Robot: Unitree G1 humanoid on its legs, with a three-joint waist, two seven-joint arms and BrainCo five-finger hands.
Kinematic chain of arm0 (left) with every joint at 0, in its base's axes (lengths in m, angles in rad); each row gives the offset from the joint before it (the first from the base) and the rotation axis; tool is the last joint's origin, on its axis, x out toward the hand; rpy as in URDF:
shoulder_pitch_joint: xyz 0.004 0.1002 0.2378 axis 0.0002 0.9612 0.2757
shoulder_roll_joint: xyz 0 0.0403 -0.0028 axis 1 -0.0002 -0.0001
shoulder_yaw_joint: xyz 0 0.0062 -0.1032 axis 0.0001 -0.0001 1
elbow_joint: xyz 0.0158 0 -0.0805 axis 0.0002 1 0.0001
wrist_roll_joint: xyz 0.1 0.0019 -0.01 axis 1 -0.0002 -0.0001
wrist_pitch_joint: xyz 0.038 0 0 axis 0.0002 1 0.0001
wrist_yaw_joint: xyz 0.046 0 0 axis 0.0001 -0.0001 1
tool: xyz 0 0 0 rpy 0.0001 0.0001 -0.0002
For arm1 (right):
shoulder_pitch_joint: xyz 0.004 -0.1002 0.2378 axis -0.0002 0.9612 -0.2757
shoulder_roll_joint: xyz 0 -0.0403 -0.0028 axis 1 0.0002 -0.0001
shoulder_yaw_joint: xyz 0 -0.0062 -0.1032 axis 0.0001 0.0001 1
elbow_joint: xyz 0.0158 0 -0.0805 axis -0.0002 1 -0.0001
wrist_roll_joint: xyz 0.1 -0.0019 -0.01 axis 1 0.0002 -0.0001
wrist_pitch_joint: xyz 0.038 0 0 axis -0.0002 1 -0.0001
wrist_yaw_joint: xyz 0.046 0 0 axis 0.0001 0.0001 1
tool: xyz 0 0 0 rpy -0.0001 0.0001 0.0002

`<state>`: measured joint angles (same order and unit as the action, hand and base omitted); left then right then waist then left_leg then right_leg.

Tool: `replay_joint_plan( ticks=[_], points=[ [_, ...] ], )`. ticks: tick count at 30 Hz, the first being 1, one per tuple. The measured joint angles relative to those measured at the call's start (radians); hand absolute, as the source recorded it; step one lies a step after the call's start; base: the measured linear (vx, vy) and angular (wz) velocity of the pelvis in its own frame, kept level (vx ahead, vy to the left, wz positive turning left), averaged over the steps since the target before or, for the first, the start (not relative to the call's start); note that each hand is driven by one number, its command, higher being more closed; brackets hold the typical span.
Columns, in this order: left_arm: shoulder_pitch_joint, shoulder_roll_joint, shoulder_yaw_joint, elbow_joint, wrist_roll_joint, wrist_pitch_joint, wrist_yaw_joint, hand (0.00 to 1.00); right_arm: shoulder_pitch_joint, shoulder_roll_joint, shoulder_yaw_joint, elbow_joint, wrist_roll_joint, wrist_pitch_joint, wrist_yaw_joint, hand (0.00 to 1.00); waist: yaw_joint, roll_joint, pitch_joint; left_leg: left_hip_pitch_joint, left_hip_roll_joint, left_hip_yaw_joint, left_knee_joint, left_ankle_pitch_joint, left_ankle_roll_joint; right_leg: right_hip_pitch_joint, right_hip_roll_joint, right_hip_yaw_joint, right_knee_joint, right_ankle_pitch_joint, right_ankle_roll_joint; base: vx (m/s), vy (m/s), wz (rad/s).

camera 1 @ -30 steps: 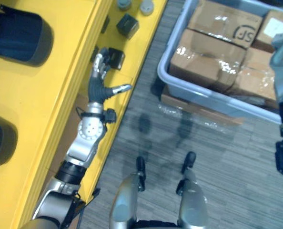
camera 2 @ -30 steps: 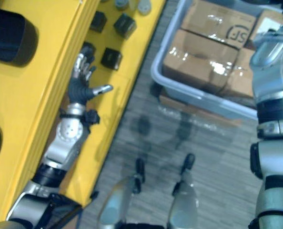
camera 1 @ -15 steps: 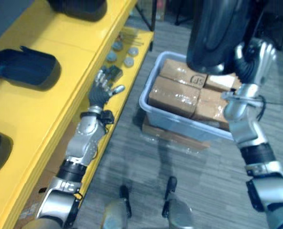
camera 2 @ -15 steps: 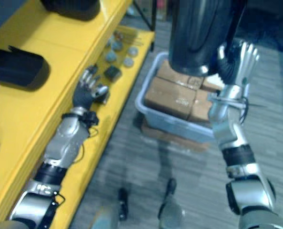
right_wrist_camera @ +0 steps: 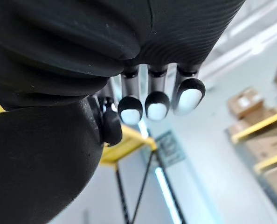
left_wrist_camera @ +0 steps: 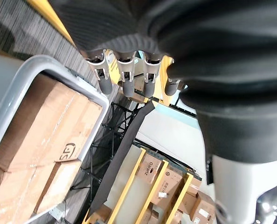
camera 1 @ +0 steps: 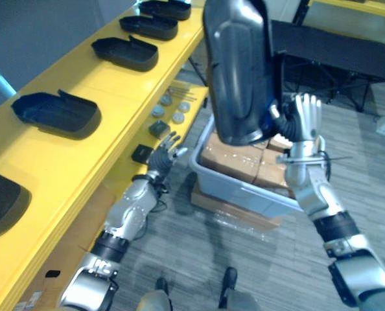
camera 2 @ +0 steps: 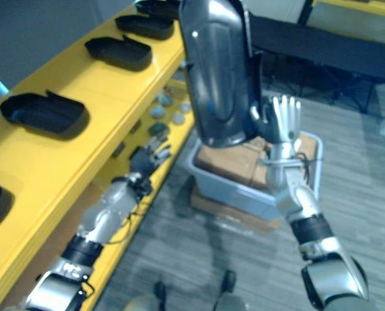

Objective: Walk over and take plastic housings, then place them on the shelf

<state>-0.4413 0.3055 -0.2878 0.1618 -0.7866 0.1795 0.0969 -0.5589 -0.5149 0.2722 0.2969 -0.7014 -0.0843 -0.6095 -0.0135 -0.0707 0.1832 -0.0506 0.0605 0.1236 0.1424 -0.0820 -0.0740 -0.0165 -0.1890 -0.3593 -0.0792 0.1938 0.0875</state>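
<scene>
Right hand (camera 1: 301,123): fingers straight up, but I can see the thumb pinching the plastic housing (camera 1: 239,71).
Plastic housing: upright in the air, just off the front edge of the yellow shelf (camera 1: 108,84).
Left hand (camera 1: 165,153): relaxed, spread and empty, by the shelf's lower ledge.
Shelf top: more housings (camera 1: 56,113) in a row.

Head stereo pair looks down, sharing yellow shelf (camera 1: 131,87) and grey bin (camera 1: 239,186); wrist views close along fingers (left_wrist_camera: 125,80).

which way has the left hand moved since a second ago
yes, left hand drew out to yellow shelf's edge, aisle side of small black box
</scene>
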Motion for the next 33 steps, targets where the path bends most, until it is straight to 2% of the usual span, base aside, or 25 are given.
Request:
replay_joint_plan(
  ticks=[2, 10, 16, 27, 33],
  points=[
    [0.004, -0.003, -0.013, 0.0, 0.0, 0.0, -0.004, 0.0, 0.011, 0.005, 0.018, 0.006, -0.01, -0.002, 0.005, 1.0, 0.0, -0.003, -0.012, 0.003, -0.001, -0.001, -0.001, 0.0, 0.0, 0.004, -0.001, 0.0, 0.0, 0.0, 0.0, 0.01, 0.033, 0.05],
    [0.025, -0.007, -0.04, 0.0, 0.001, -0.005, -0.018, 0.0, 0.044, 0.005, 0.082, 0.035, -0.07, -0.068, 0.026, 1.0, 0.0, -0.008, -0.025, 0.016, 0.0, -0.001, -0.014, 0.001, -0.001, 0.016, -0.001, 0.001, 0.0, -0.017, -0.009, -0.04, 0.007, 0.0],
    [0.08, -0.02, -0.043, 0.0, 0.003, -0.05, 0.003, 0.0, 0.087, 0.004, 0.096, 0.075, -0.091, -0.074, 0.028, 1.0, 0.001, -0.01, -0.053, 0.035, 0.004, -0.003, -0.067, 0.033, -0.008, 0.009, 0.003, -0.005, 0.0, -0.02, 0.001, 0.0, -0.004, 0.01],
    [0.085, -0.035, -0.037, -0.005, -0.003, -0.112, 0.004, 0.0, 0.12, 0.005, 0.104, 0.083, -0.117, -0.099, 0.043, 1.0, 0.004, -0.022, -0.061, 0.038, 0.005, -0.005, -0.064, 0.033, -0.007, 0.016, 0.007, -0.011, 0.0, -0.013, 0.001, 0.0, 0.001, 0.0],
    [0.087, -0.043, -0.035, -0.026, -0.037, -0.117, 0.008, 0.0, 0.134, 0.005, 0.106, 0.085, -0.131, -0.099, 0.043, 1.0, 0.004, -0.022, -0.062, 0.044, 0.009, 0.0, -0.066, 0.033, -0.007, 0.016, 0.012, -0.003, 0.0, -0.015, -0.002, -0.03, 0.006, -0.04]
  ],
)
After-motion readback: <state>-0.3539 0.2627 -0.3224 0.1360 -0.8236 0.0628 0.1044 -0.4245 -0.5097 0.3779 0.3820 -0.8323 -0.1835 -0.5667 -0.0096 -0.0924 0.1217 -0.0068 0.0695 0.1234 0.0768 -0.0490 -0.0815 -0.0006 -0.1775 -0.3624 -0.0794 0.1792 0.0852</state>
